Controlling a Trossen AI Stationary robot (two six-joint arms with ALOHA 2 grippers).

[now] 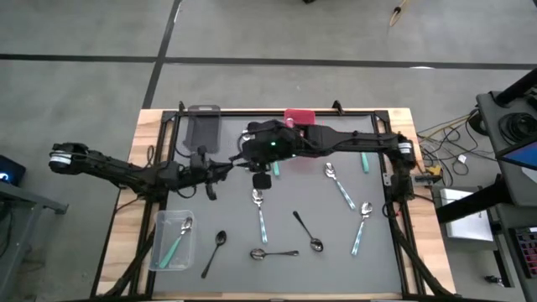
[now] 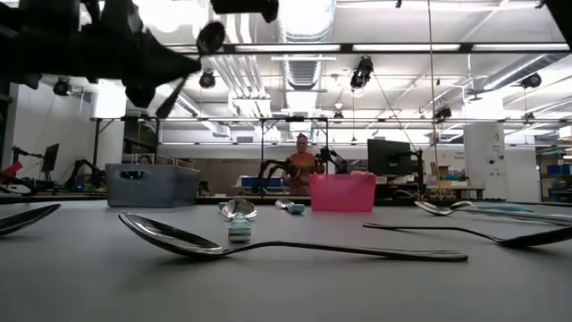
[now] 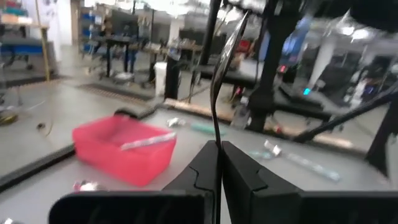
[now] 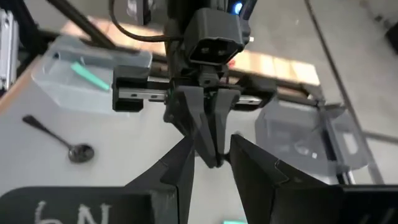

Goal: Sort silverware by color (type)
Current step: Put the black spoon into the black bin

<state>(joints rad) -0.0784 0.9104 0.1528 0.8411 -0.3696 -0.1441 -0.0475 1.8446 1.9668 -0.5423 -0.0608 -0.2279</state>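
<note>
My left gripper (image 3: 219,147) is shut on a dark metal spoon (image 3: 221,74) and holds it in the air above the table's middle (image 1: 237,164). In the low view the spoon's bowl (image 2: 212,38) shows high up. My right gripper (image 4: 211,142) is open. It faces the left gripper, with one finger on either side of the left fingertips; I cannot tell whether it touches them or the spoon. Teal-handled spoons (image 1: 260,214) (image 1: 340,184) (image 1: 361,226) and dark spoons (image 1: 214,252) (image 1: 306,231) (image 1: 273,253) lie flat on the grey mat. My left gripper pinches the dark spoon's thin handle (image 3: 217,132) between its two shut fingers. The fingers are about level and point toward the table's right. The spoon sticks out past the fingertips, its bowl end (image 3: 240,20) farthest from them, and it is lifted clear of the table.
A grey bin (image 1: 201,126) sits at the far left and a red bin (image 1: 299,117) at the far middle. A clear bin (image 1: 159,252) at the near left holds teal-handled spoons. Another teal spoon (image 1: 365,159) lies far right. The mat's near right holds a teal-handled spoon.
</note>
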